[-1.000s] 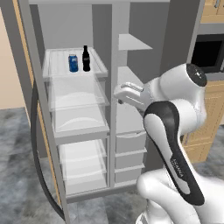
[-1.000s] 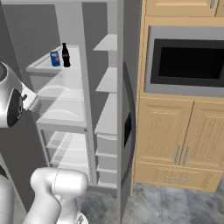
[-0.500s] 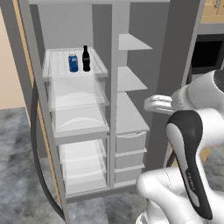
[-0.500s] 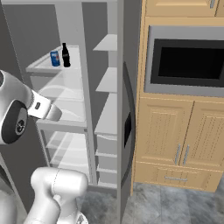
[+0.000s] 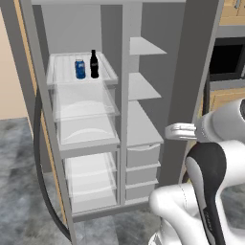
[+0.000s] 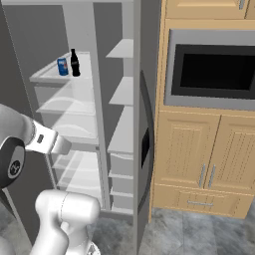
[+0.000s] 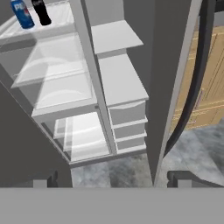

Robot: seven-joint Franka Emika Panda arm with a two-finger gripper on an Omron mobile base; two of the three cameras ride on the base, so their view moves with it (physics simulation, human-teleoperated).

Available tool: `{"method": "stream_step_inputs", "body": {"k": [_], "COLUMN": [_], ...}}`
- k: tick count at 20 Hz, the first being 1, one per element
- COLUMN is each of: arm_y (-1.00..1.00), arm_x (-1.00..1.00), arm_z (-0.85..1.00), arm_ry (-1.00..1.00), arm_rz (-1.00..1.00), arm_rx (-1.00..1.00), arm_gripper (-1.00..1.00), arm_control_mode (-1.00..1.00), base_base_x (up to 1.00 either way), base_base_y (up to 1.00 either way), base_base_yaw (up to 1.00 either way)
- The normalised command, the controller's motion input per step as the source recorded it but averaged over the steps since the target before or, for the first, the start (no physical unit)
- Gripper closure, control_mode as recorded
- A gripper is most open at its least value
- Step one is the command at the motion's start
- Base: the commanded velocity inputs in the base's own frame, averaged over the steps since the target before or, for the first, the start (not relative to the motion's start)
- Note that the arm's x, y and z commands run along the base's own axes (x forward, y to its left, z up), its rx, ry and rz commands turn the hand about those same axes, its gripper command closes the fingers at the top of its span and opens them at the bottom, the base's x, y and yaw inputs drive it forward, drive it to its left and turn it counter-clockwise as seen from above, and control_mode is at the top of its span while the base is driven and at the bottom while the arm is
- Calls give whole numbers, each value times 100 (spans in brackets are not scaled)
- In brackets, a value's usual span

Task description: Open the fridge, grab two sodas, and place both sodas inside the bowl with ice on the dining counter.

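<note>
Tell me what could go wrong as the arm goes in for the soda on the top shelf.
1. The soda can stands right beside a dark bottle; wide-open jaws reaching in could knock the bottle over or close on it instead.
2. The gripper sits low and to the right of the fridge's centre divider, so the arm may clip the divider or a shelf edge on the way.
3. One can is visible; the second soda is the dark bottle beside it.
</note>
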Motion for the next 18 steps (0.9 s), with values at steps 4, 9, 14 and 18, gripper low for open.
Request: {"method": "stream_step_inputs", "body": {"k": [4,9,14,18], "arm_y": [6,0,0,0], "arm_x": [0,0,0,0], "arm_z": [0,0,0,0], "arm_ry": [1,0,0,0], "arm_rz": [0,0,0,0], "arm_rx": [0,0,0,0], "arm_gripper": [-100,-100,-100,-100], "arm_control_mode": [100,100,100,100], "base_base_x": [2,36,52,64], "base_base_y": [12,54,29,1], "base_base_yaw": [0,0,0,0]}}
